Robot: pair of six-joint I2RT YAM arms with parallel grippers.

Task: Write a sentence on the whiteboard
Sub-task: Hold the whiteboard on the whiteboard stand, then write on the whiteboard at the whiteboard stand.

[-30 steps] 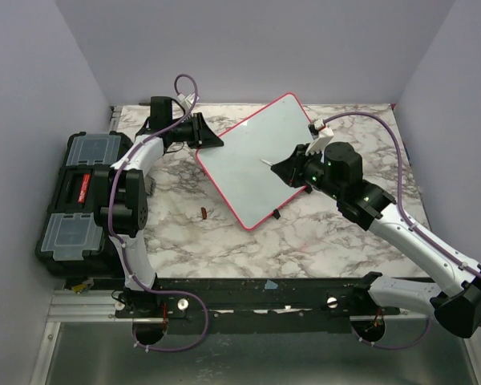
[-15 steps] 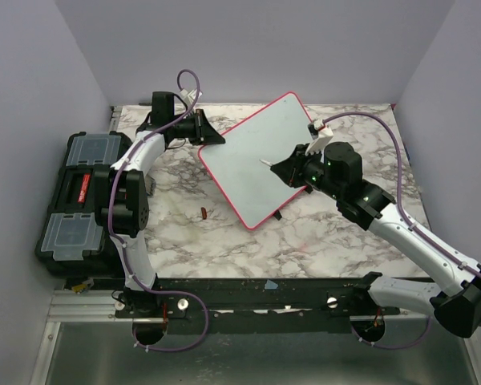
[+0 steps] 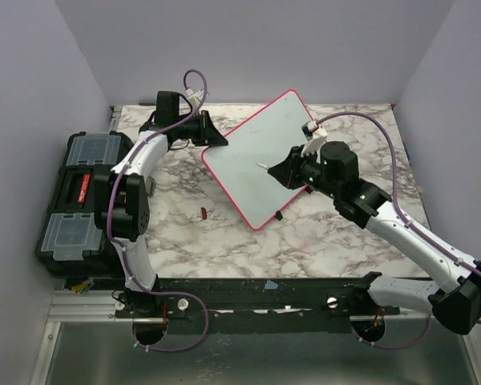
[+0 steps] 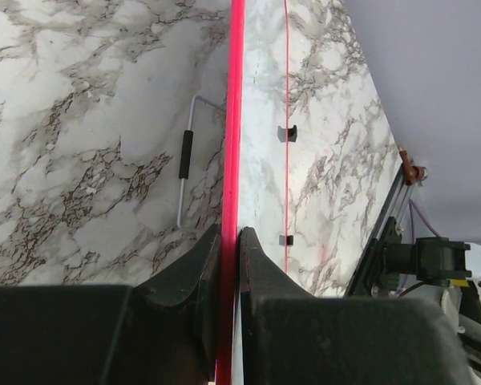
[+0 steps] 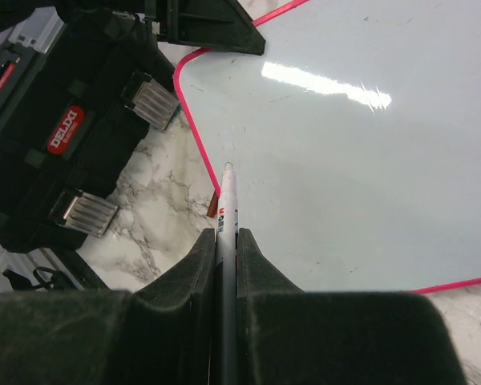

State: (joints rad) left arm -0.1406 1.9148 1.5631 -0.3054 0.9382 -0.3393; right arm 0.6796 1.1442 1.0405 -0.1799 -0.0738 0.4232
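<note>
Our left gripper (image 4: 229, 241) has just pinched shut on the red-pink frame of the whiteboard (image 3: 256, 156) at its far left edge, and the board has nudged slightly rightward. We judge it steadied for writing. Our right gripper (image 5: 227, 241) is clamped on the white marker (image 5: 228, 200), its tip pointing at the board. The board lies diagonally mid-table, right of the black toolbox (image 3: 76, 192), pale and glossy, with nothing written on it.

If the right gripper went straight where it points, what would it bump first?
Probably the whiteboard: the marker in the right gripper aims at its surface near the pink edge, though depth is unclear.
</note>
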